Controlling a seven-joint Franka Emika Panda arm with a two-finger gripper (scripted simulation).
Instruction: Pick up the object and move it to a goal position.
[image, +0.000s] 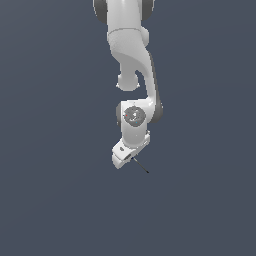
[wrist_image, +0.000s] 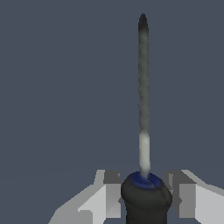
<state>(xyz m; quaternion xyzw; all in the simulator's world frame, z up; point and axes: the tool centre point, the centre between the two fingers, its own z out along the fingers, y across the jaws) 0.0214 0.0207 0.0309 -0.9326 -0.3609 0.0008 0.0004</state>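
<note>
My white two-fingered gripper (wrist_image: 145, 192) is clamped on the black handle of the tiny screwdriver-like tool with its thin dark shaft (wrist_image: 143, 109), held near the centre of the exterior frame. Such a narrow pinch could let it swivel or slip if I swing quickly. The wrist view shows the handle and blue cap between my fingers; the exterior view (image: 141, 165) shows only the shaft jutting out.

Plain, even dark slate-blue backdrop (image: 50, 200) throughout

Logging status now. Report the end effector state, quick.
End effector: closed on the black handle of the small screwdriver, shaft sticking out ahead of the fingers.
</note>
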